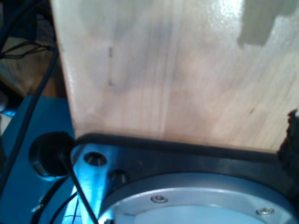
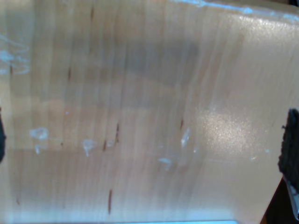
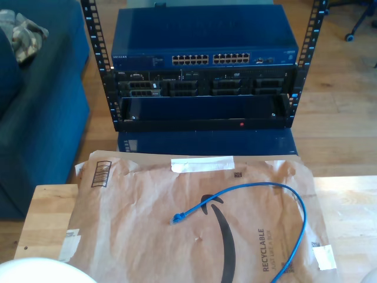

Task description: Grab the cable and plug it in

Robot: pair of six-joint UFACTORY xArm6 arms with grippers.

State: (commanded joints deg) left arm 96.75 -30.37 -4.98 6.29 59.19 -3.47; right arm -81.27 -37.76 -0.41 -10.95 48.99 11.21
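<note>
**Inspector:** Cable (image 3: 178,218) status: lying loose on the brown paper mailer (image 3: 147,218) on the tabletop (image 3: 44,215), one plug (image 3: 177,219) near the mailer's middle, the rest looping toward the exterior view's right. Ungrasped, unplugged.

**Clerk:** So nothing is done?

**Inspector:** My judgement: grasping and plugging both remain. The switch ports (image 3: 212,59) sit in the rack (image 3: 203,71) at the far side.

**Clerk:** And the arms?

**Inspector:** Both wrist views look down on bare wood, well apart from the cable. The fingers are open on both.

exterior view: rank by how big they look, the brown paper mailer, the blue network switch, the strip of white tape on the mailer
1. brown paper mailer, nearest the camera
2. blue network switch
3. strip of white tape
</note>
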